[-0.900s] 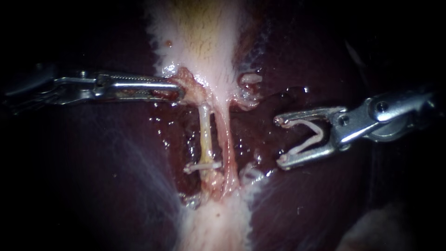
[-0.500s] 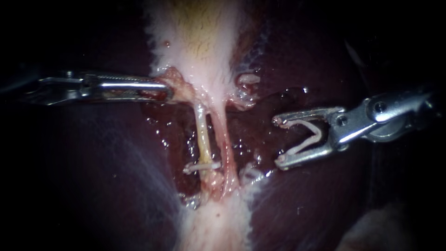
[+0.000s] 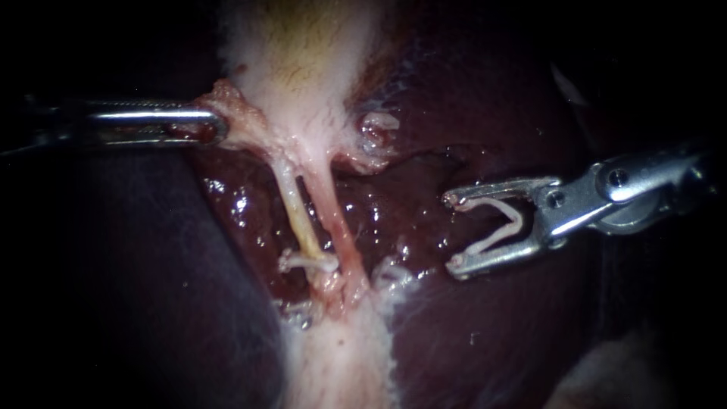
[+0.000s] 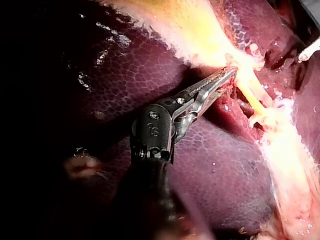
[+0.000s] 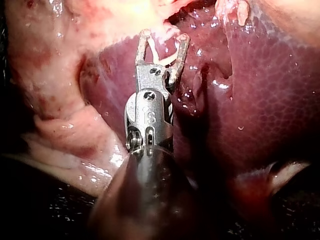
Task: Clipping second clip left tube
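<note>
Lying apart: left tube (image 3: 297, 216), right instrument (image 3: 453, 231)

yellowish left tube (image 3: 297, 216) slants, white clip (image 3: 307, 262) across its lower end.

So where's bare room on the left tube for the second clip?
Free: left tube between first clip and gallbladder held by left instrument; liver from right tube to right instrument with new clip. Crowded: the tubes' base.

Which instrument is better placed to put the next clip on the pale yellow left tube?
Right. The right instrument carries an open white clip in its jaws, facing the pale yellow left tube; the left instrument is gripping pink tissue.
</note>
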Available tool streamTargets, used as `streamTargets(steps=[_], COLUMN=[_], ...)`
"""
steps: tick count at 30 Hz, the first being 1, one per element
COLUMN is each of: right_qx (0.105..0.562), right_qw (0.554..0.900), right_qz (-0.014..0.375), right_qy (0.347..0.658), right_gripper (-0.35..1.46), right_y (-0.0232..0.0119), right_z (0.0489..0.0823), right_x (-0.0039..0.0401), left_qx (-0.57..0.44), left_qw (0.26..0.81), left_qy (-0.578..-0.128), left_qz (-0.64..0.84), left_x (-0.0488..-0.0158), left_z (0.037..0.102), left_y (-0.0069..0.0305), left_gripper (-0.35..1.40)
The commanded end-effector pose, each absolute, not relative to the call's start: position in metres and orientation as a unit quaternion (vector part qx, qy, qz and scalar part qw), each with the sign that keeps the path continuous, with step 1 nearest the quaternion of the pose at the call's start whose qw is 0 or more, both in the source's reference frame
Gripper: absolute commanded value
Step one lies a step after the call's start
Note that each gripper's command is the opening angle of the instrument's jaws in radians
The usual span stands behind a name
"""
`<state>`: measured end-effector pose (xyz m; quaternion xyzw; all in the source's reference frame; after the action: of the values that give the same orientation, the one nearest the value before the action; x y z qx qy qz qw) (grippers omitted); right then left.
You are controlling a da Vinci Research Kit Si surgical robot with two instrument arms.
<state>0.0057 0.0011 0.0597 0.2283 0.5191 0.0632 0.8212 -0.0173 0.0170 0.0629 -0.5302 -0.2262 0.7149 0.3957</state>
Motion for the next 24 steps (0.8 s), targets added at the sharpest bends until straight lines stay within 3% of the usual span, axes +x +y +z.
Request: streamTargets(steps=[1,11,24], right_qx=[0.228,0.28,0.3], right_qw=[0.822,0.808,0.802], right_qz=[0.064,0.116,0.138], right_qy=[0.519,0.505,0.497], right_gripper=[0.5,0.5,0.5], right_y=[0.001,-0.0019,-0.0022], right_z=[0.0597,0.0605,0.0633], right_x=[0.0061,0.0125,0.0178], left_qx=[-0.53,-0.53,-0.53], left_qw=[0.395,0.396,0.397], left_qy=[-0.226,-0.224,-0.223], left_qz=[0.715,0.716,0.716], left_x=[-0.0173,-0.0177,-0.0179], left_z=[0.0629,0.0632,0.063], left_y=[0.017,0.0167,0.0166], left_gripper=[-0.35,-0.35,-0.35])
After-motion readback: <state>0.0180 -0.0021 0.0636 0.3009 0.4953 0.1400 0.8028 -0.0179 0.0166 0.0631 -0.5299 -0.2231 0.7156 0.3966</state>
